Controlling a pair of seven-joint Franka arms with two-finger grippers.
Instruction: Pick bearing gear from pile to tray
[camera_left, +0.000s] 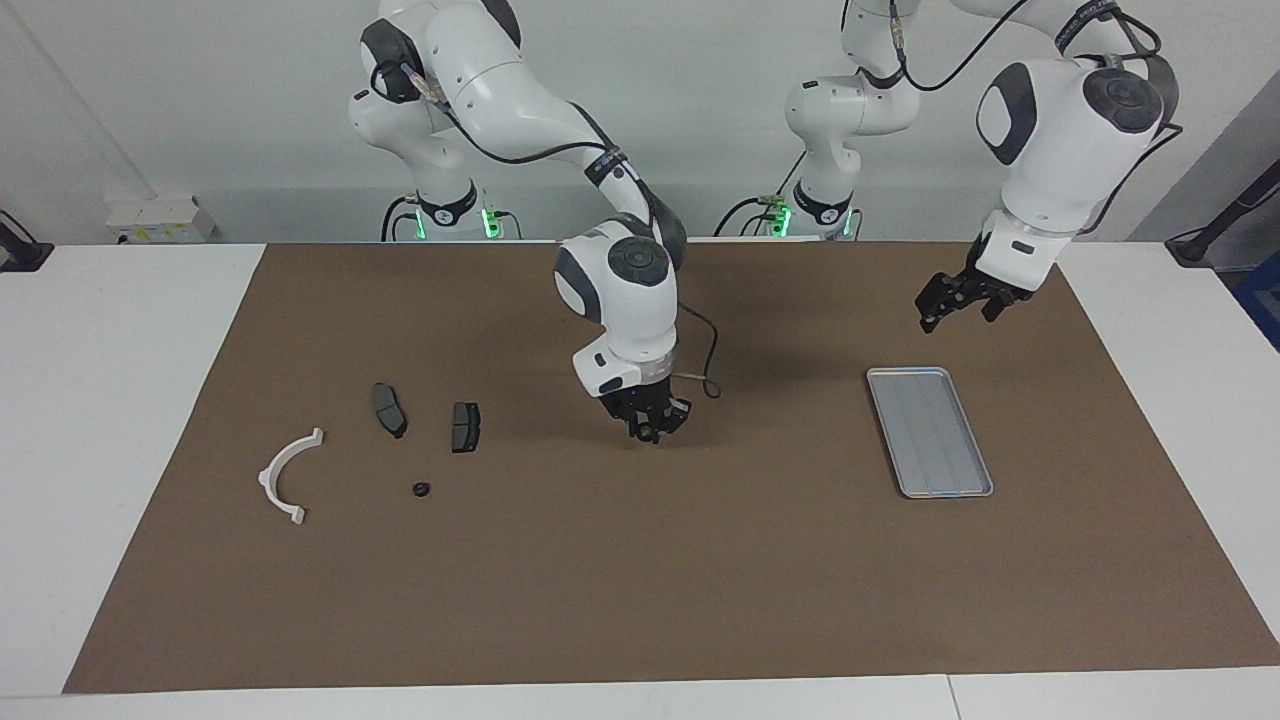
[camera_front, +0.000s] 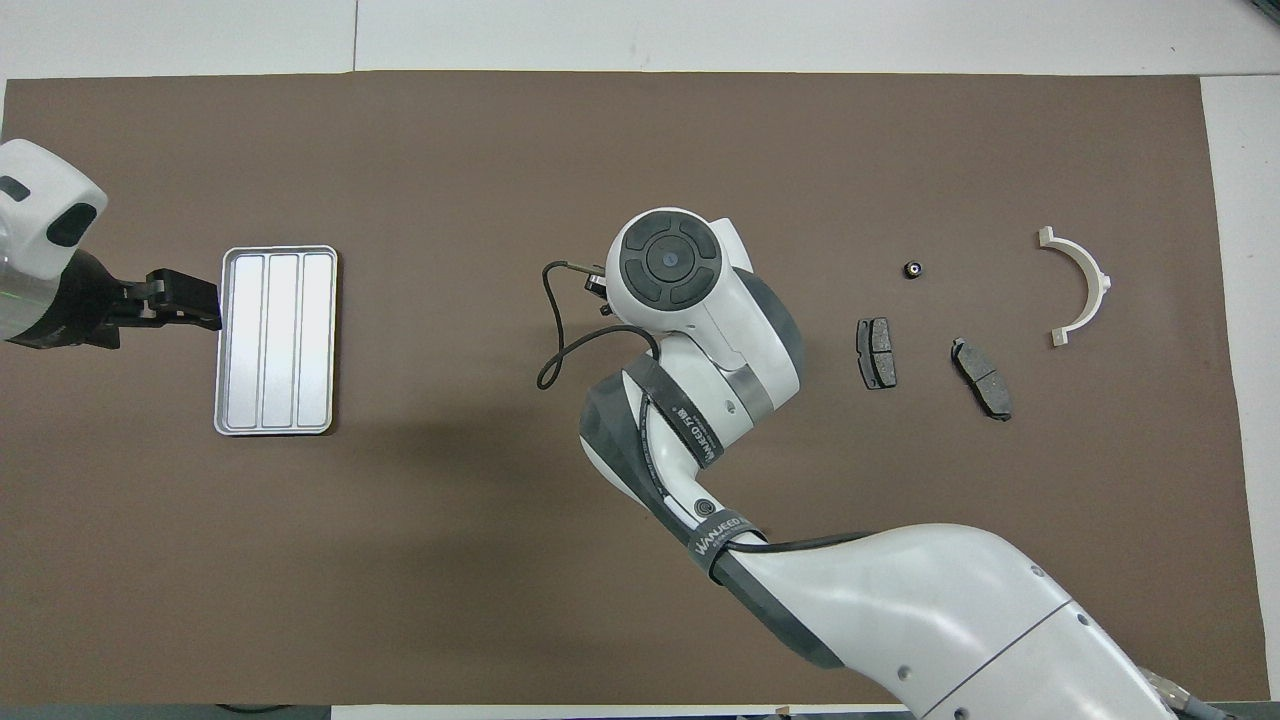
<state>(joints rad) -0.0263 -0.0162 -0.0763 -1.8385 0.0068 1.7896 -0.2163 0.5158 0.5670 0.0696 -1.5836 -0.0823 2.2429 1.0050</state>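
Observation:
The pile lies toward the right arm's end of the brown mat: a white curved arc (camera_left: 286, 474) (camera_front: 1082, 285), two dark grey brake pads (camera_left: 389, 408) (camera_left: 466, 426) (camera_front: 876, 352) (camera_front: 982, 378), and one small black ring (camera_left: 421, 489) (camera_front: 912, 269). The silver grooved tray (camera_left: 930, 432) (camera_front: 277, 340) lies toward the left arm's end and holds nothing. My right gripper (camera_left: 650, 432) hangs over the middle of the mat, between pile and tray, shut on a small dark part at its tips. In the overhead view the arm's wrist hides it. My left gripper (camera_left: 942, 302) (camera_front: 185, 300) moves raised beside the tray's edge.
A black cable (camera_left: 708, 372) (camera_front: 556, 330) loops beside the right wrist. The brown mat (camera_left: 640, 600) covers most of the white table. Bare mat lies between the tray and the pile.

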